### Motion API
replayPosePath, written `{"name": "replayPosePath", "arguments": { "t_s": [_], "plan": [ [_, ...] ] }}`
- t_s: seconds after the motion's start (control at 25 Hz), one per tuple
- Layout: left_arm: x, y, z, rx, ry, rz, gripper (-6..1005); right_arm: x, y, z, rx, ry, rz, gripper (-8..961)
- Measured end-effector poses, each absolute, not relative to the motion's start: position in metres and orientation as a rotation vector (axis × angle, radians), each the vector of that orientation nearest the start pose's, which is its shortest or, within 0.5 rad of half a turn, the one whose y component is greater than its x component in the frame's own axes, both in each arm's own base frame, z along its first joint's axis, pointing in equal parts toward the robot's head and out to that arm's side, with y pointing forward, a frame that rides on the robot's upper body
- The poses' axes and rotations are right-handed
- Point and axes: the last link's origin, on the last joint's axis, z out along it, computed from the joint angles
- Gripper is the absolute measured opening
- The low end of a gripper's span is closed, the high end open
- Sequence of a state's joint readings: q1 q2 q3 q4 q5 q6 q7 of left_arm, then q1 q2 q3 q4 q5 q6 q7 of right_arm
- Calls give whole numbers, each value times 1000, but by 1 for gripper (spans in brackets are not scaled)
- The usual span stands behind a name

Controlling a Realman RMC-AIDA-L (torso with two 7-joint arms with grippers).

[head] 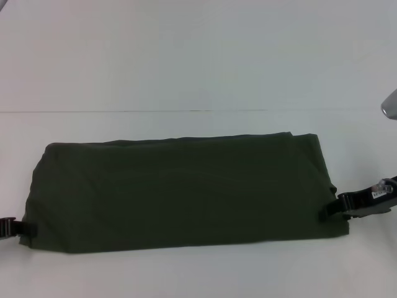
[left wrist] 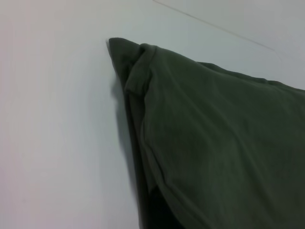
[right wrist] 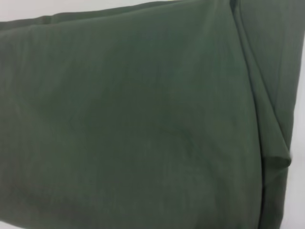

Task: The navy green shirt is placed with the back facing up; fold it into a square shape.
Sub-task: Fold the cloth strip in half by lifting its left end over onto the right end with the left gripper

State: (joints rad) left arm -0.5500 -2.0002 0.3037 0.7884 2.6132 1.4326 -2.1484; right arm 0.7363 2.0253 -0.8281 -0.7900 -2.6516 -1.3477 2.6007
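Nearest the head camera, the front edge of the navy green shirt (head: pixel 180 195) runs across the white worktop (head: pixel 186 62). This edge is a long, straight line with a slight upward tilt toward the robot's right. The shirt lies flat as a wide horizontal band, already folded lengthwise. Its far edge is roughly parallel to the front edge, just short of a thin seam line in the worktop.

Left gripper (head: pixel 28 229): located at the front-left corner of the shirt, low at the left edge of the head view. Its black tip touches the fabric edge. Whether the fingers are closed on the cloth cannot be told. The left wrist view shows a layered corner of the shirt (left wrist: pixel 214 143) with a folded hem, resting on the worktop (left wrist: pixel 52 133).

Right gripper (head: pixel 327 211): located at the right end of the shirt, near the front corner. Its black tip meets the fabric edge. Its opening and grasp cannot be told. The right wrist view is filled almost entirely by smooth shirt fabric (right wrist: pixel 133 124), with a fold ridge along one side.
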Motion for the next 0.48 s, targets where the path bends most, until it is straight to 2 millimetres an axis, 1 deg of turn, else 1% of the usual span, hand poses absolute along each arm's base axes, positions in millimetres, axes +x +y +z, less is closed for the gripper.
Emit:
{"name": "replayPosePath", "arguments": {
  "t_s": [0.16, 0.4, 0.48],
  "plan": [
    [-362, 329, 77, -2064, -1650, -252, 60, 273, 392, 21, -2180, 1646, -147, 555],
    [-362, 330, 77, -2064, -1648, -251, 59, 273, 392, 21, -2179, 1646, -147, 314],
    [-362, 330, 77, -2064, -1648, -251, 59, 273, 392, 21, -2178, 1645, -146, 218]
  ]
}}
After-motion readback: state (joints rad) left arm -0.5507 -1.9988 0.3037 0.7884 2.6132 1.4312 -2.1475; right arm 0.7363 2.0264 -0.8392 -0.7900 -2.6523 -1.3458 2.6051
